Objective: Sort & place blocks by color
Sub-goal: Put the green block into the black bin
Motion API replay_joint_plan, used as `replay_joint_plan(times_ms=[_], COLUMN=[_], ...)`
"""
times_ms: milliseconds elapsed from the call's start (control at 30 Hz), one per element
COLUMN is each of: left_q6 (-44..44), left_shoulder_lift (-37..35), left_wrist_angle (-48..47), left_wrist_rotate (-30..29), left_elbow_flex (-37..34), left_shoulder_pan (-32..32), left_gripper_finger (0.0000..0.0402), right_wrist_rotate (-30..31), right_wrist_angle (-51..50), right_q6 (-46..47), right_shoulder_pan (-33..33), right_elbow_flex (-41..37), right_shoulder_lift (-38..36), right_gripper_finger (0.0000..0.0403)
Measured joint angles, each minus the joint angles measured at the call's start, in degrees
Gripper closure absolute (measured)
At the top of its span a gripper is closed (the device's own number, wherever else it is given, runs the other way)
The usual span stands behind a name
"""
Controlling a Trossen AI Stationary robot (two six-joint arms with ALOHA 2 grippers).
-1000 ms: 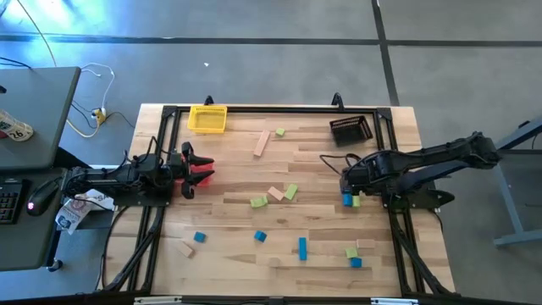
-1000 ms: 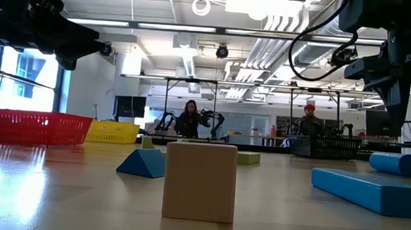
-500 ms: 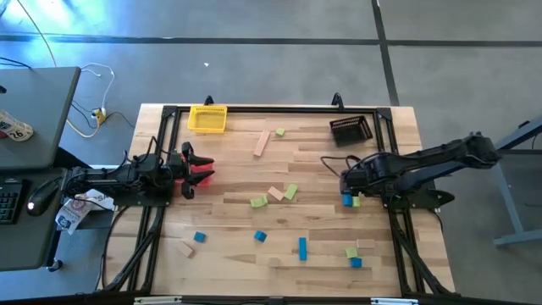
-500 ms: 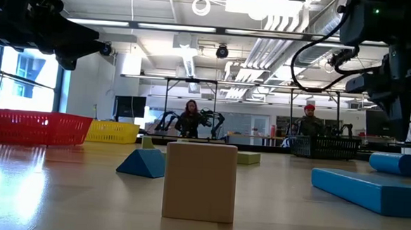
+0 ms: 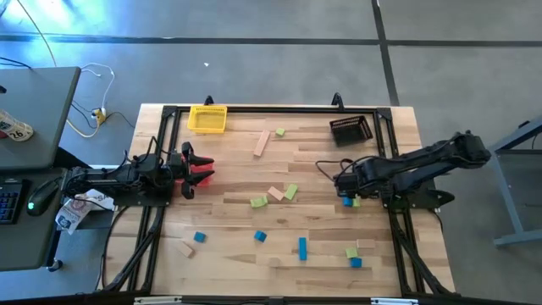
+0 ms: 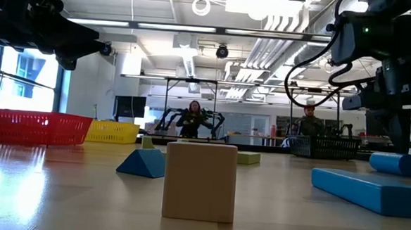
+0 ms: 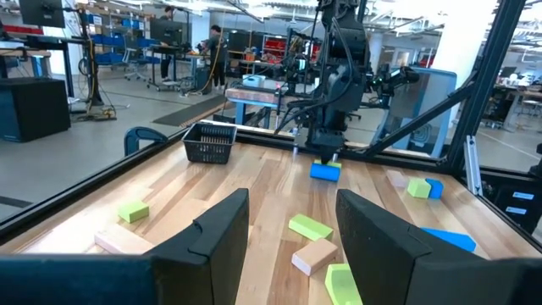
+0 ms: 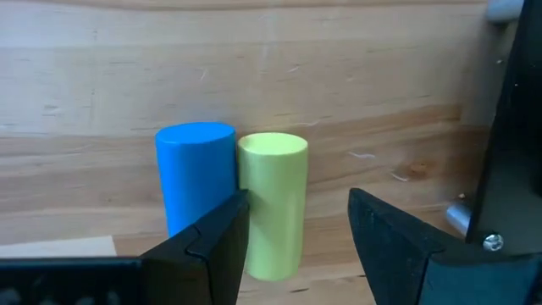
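I work in a large open robotics lab: bare ceiling ducts and strip lights (image 6: 217,31) run overhead, other black robot arms (image 6: 191,120) stand on benches behind my pale wooden table (image 5: 237,161), people sit at far workstations, and blue shelving (image 7: 102,51) lines the hall.

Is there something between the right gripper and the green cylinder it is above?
Nothing visible. The right gripper, open, hangs directly over the green cylinder. A blue cylinder touches its side and crowds one finger.

I see blue, green and tan blocks (image 5: 273,194) scattered flat on the table; a blue cylinder (image 8: 196,176) touches a green cylinder (image 8: 273,202).
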Motion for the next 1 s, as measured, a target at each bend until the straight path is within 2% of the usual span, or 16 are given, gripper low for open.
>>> replay_joint_plan(times_ms=[633, 1000], left_q6=[0.01, 0.01], left_shoulder_lift=[0.01, 0.01], left_wrist_angle=[0.00, 0.02], left_wrist_rotate=[-0.04, -0.05], left_elbow_flex=[0.00, 0.00], left_shoulder_pan=[0.00, 0.00], left_gripper_finger=[0.0234, 0.0234], right_wrist_rotate=[-0.35, -1.62], right_wrist_angle=[2.70, 2.49], right_q6=[2.07, 0.65], right_shoulder_pan=[0.03, 0.02], right_elbow_flex=[0.00, -0.04], right_shoulder_lift=[0.47, 5.57], right_gripper_finger=[0.0214, 0.0214])
